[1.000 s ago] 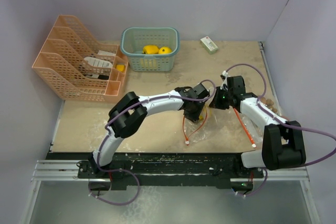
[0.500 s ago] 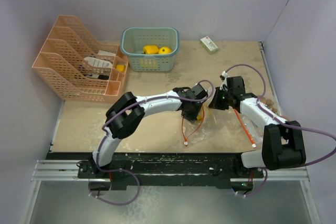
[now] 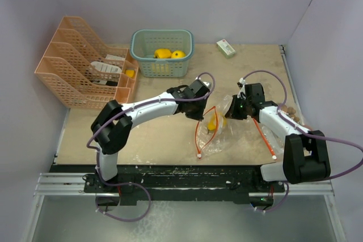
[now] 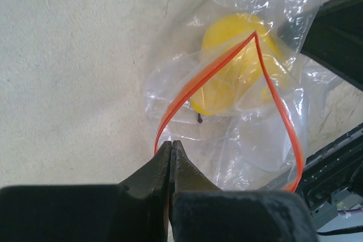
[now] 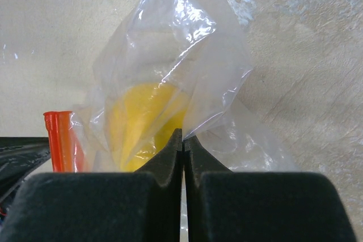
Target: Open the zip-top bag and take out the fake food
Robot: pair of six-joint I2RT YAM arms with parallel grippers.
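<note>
The clear zip-top bag (image 3: 216, 134) with an orange zip rim lies between my two grippers, its mouth pulled open into a loop. A glossy yellow fake food piece (image 3: 214, 122) sits inside it, also in the left wrist view (image 4: 235, 63) and the right wrist view (image 5: 142, 126). My left gripper (image 3: 197, 115) is shut on the orange rim (image 4: 187, 92) at the bag's left side. My right gripper (image 3: 229, 113) is shut on a fold of the bag's plastic (image 5: 193, 77) at its right side. A brown cluster (image 3: 291, 110) lies on the table by the right arm.
A teal basket (image 3: 162, 67) with yellow pieces (image 3: 163, 53) stands at the back. A peach file rack (image 3: 74, 86) is at the back left, a white-green box (image 3: 226, 47) at the back right. The orange-red zip rim of another clear bag lies beside the right arm.
My left gripper has moved left and back with the orange rim in it, and the bag's mouth has spread open. The yellow piece now shows. The right gripper stayed put.
</note>
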